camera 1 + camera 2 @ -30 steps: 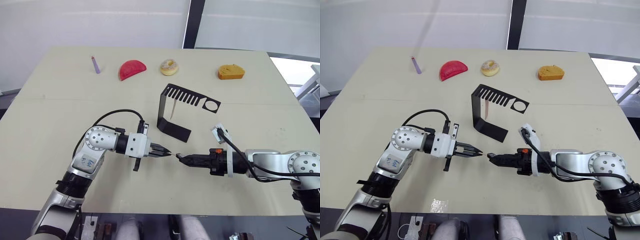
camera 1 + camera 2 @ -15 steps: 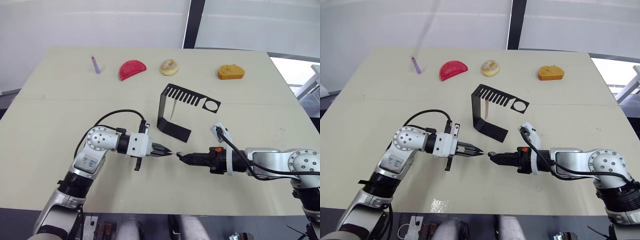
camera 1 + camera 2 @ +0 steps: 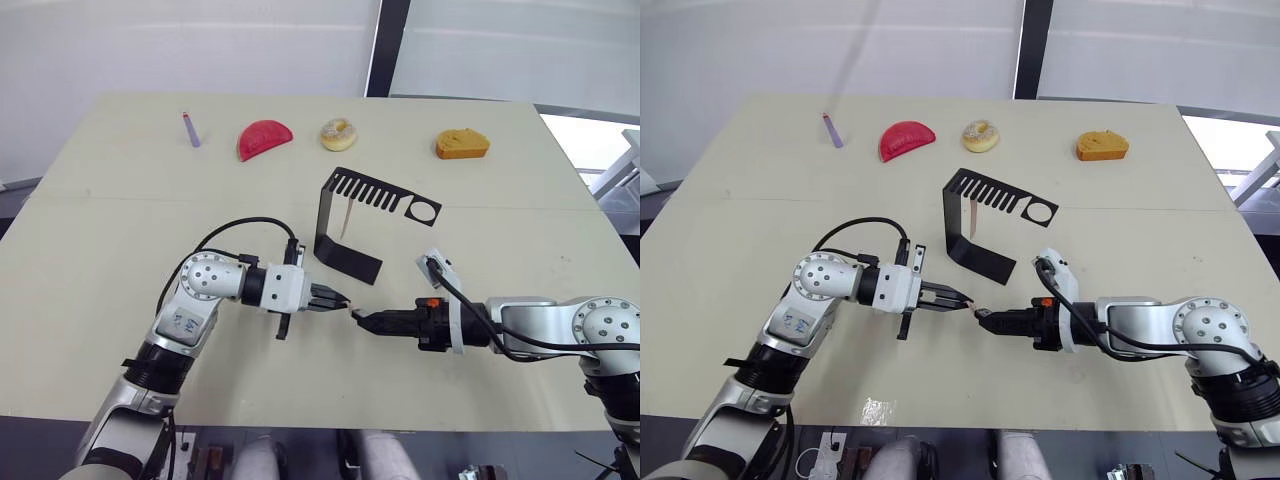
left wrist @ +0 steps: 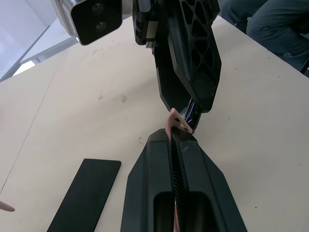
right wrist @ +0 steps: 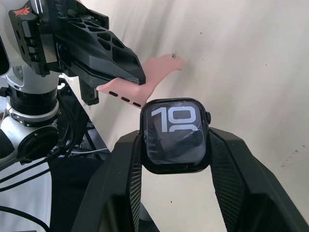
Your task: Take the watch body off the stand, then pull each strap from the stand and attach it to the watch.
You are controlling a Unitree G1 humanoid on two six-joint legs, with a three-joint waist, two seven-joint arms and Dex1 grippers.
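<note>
My left gripper (image 3: pixel 338 300) is shut on a pale pink strap (image 4: pixel 175 123), whose free end with a small pin sticks out past the fingertips. Facing it from the right, my right gripper (image 3: pixel 364 319) is shut on the watch body (image 5: pixel 175 133), a black square case showing light digits. The strap (image 5: pixel 155 77) end lies just above the upper edge of the watch body, touching or nearly so. Behind both grippers stands the black stand (image 3: pixel 336 247), with another strap (image 3: pixel 345 219) hanging from its slotted top arm.
Along the table's far edge lie a purple stick (image 3: pixel 190 129), a red slice (image 3: pixel 263 138), a donut (image 3: pixel 338 133) and an orange-yellow piece (image 3: pixel 461 144). The table's front edge (image 3: pixel 330 428) runs close under both arms.
My left gripper has moved right with the strap, closing the gap to the right gripper. The strap end now meets the watch body. The right gripper has hardly moved.
</note>
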